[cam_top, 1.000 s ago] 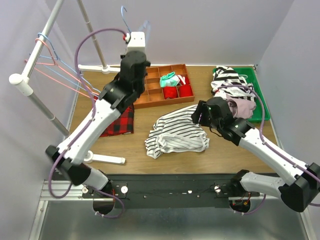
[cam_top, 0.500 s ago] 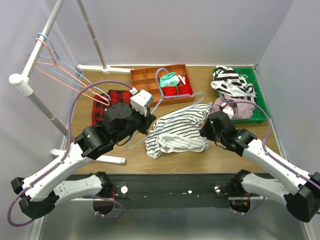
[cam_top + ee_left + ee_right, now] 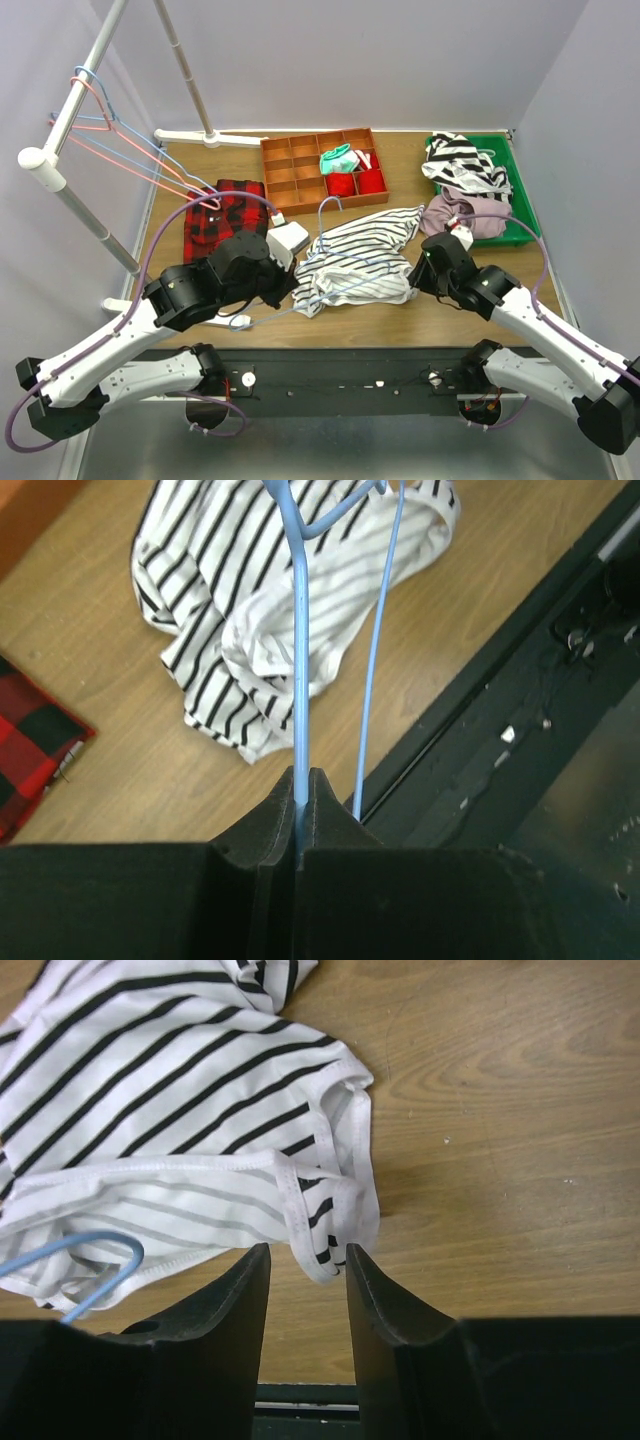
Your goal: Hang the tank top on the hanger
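On the tabletop, centre: tank top, hanger and two claws

1. Tank top (image 3: 365, 260): white with thin black stripes, lying crumpled at the middle of the tabletop (image 3: 400, 322), with one hemmed corner pointing toward the near right.
2. Hanger (image 3: 299, 630): light-blue wire, stretching at a slant over the tank top, its hook reaching toward the orange divided tray (image 3: 300, 165). I cannot tell whether it is resting on the cloth.
3. Left claw (image 3: 302, 780): its fingers are pressing together on the hanger's wire, gripping it just left of the tank top.
4. Right claw (image 3: 305, 1260): its fingers are standing apart, straddling the tank top's hemmed corner at the garment's right end. The fabric is lying between them, not pinched.
5. Also showing:
   - a red-black plaid shirt (image 3: 225, 215) is lying at the left of the tabletop, beside the left arm;
   - a green bin (image 3: 520, 215) is sitting at the far right, holding a broad-striped garment (image 3: 460, 160);
   - a garment rail (image 3: 66, 100) is standing off the left edge.
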